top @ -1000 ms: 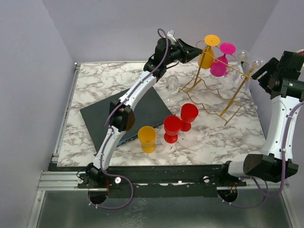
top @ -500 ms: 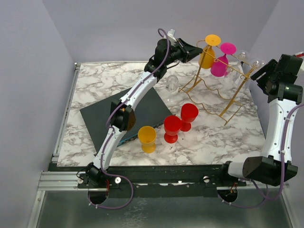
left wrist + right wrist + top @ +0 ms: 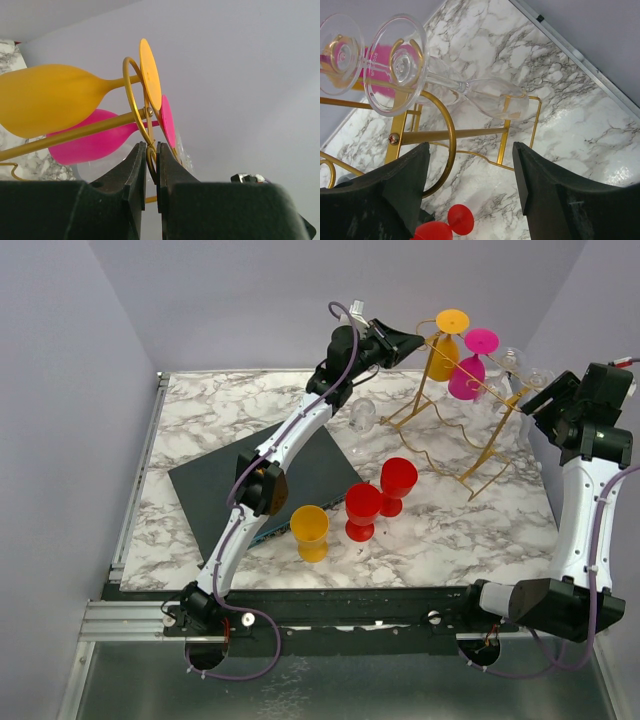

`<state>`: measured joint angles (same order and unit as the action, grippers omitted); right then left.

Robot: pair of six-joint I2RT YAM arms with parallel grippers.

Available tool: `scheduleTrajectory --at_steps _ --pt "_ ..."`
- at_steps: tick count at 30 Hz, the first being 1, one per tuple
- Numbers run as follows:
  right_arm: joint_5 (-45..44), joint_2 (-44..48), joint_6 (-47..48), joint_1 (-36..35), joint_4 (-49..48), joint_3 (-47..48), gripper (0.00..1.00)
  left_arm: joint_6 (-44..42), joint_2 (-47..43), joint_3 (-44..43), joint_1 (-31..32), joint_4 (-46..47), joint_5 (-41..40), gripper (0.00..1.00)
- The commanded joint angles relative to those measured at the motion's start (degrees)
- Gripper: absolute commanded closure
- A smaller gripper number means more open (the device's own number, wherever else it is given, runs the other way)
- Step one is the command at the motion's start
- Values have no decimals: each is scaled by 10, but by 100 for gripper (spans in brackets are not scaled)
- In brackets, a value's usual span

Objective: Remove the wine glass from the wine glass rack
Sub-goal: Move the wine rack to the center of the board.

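Note:
The gold wire wine glass rack (image 3: 452, 430) stands at the back right of the table. A yellow glass (image 3: 440, 352) and a pink glass (image 3: 465, 375) hang upside down from it, and two clear ones hang at its right end. My left gripper (image 3: 150, 156) is shut on the rack's left scroll ring (image 3: 134, 95); the yellow glass (image 3: 47, 105) and pink glass (image 3: 90, 144) show just beyond. My right gripper (image 3: 470, 150) is open just short of the rack's right scroll (image 3: 442, 145). The nearer clear wine glass (image 3: 470, 87) hangs above it, not between the fingers.
On the table stand two red glasses (image 3: 398, 480) (image 3: 362, 510), a yellow glass (image 3: 310, 532) and a clear glass (image 3: 362, 418). A dark mat (image 3: 300, 475) lies left of them. Purple walls close in the back and both sides.
My right gripper has moved down and in toward the rack's right end, its jaws a little narrower. The left gripper has shifted slightly sideways, still gripping the scroll.

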<state>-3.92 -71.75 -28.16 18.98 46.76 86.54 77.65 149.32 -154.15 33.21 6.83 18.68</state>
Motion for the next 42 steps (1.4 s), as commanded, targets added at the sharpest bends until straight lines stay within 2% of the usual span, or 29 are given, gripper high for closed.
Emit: scheduleTrajectory --at_steps 1,17,25,31,38,42 --pt "34 -18 8 4 60 23 31 -37 6 -21 -22 20 -90 100" --pt "139 -67 -18 -7 79 117 34 -76 -3 -35 -23 11 -119 100" --pt "127 -74 -30 -34 69 113 34 -85 -4 -36 -24 10 -123 100" --pt "103 -88 -28 -34 100 186 34 -87 -6 -34 -26 8 -116 100" --pt "16 -100 -9 -32 109 219 23 -87 -16 -22 -29 12 -103 100" --pt "76 -136 -18 4 88 248 21 -86 -20 -18 -29 14 -88 90"
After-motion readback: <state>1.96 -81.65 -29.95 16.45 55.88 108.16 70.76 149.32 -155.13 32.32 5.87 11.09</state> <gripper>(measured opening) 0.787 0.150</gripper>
